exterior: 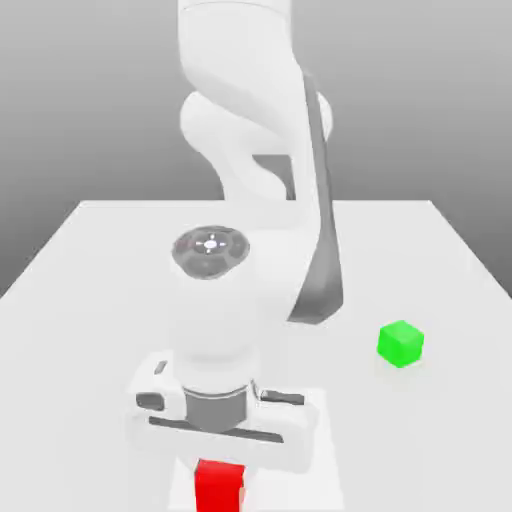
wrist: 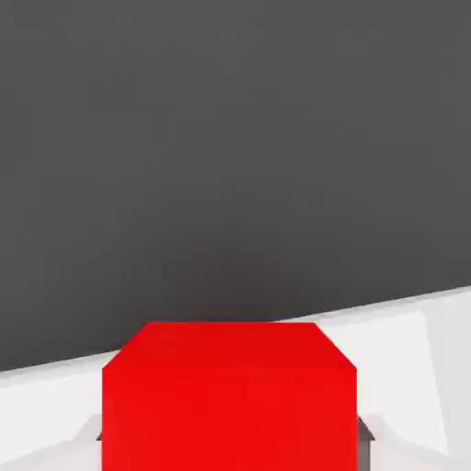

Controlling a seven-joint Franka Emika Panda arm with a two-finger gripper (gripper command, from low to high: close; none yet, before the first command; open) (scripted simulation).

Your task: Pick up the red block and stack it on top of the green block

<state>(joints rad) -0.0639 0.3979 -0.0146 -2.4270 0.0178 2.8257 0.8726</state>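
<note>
The red block point(exterior: 219, 489) is low at the near edge of the white table point(exterior: 90, 300) in the exterior view, right under the arm's hand. My gripper point(exterior: 220, 472) points straight down over it, with a finger on each side of the cube, shut on it. In the hand view the red block point(wrist: 228, 396) looms large and close, and a dark sliver of fingertip point(wrist: 366, 432) shows at its side. The green block point(exterior: 401, 343) rests on the table towards the exterior view's right, farther back than the red one and apart from the arm.
The white arm point(exterior: 250, 150) rises over the middle of the table and hides the surface behind it. In the hand view the table edge point(wrist: 405, 308) runs just past the red block, with dark floor beyond.
</note>
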